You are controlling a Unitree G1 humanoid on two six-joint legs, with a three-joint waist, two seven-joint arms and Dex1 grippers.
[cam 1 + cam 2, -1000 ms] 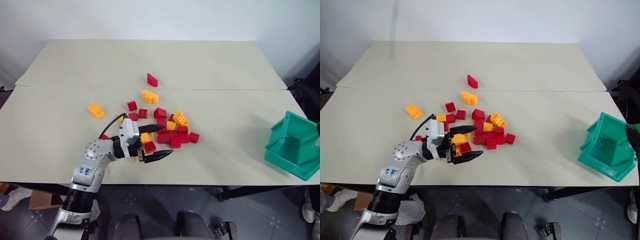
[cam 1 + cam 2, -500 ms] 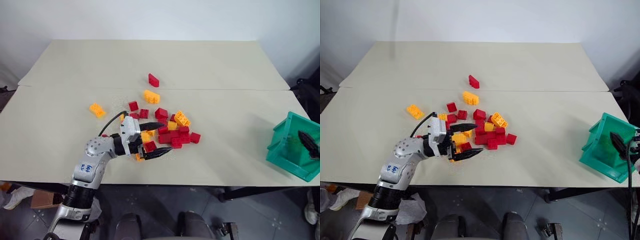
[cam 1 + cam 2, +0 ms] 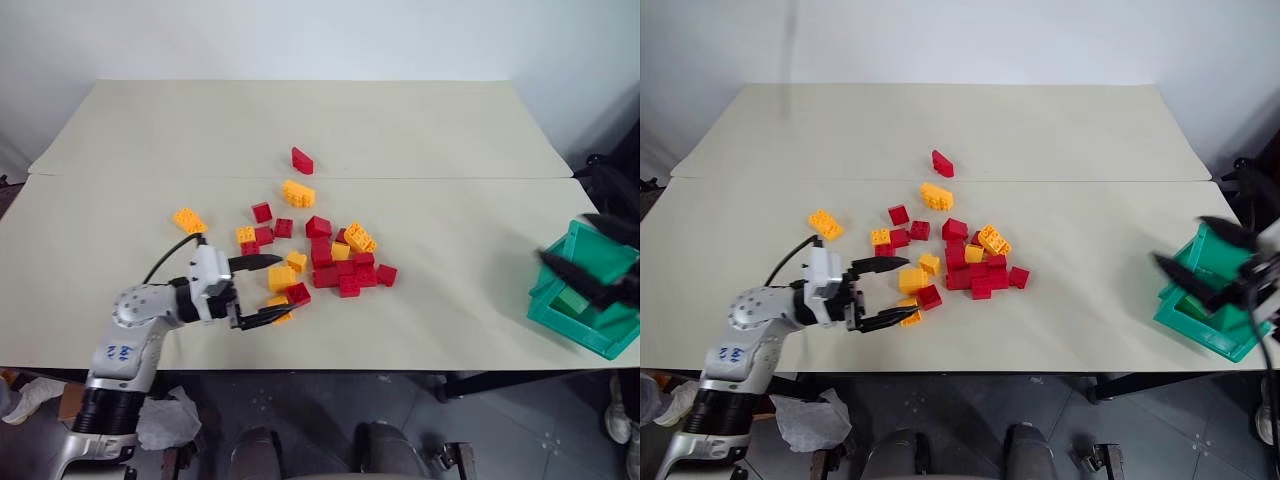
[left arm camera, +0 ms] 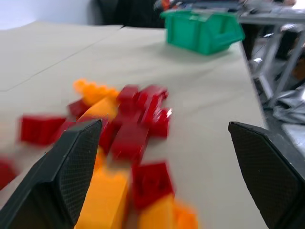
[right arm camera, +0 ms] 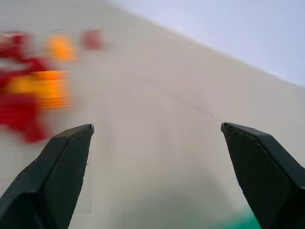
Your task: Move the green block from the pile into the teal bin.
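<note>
A: Where is the green block (image 3: 572, 301)?
B: It lies inside the teal bin (image 3: 560, 322), which sits at the worktop's (image 3: 300, 125) right edge, near the front corner.

A: And the right gripper (image 3: 1203, 257)?
B: It hangs at the bin, above its rim, jaws wide apart with nothing between them.

A: The left gripper (image 3: 267, 289)?
B: Low over the worktop near the front edge, at the left fringe of the pile (image 3: 320, 250). Its jaws stand apart and empty, with a yellow-orange brick (image 3: 281, 277) and a red brick (image 3: 298, 293) just beyond the tips.

A: How do the bricks lie?
B: Red and yellow-orange ones cluster mid-worktop, and one yellow-orange stray (image 3: 189, 220) lies apart toward the left edge.
</note>
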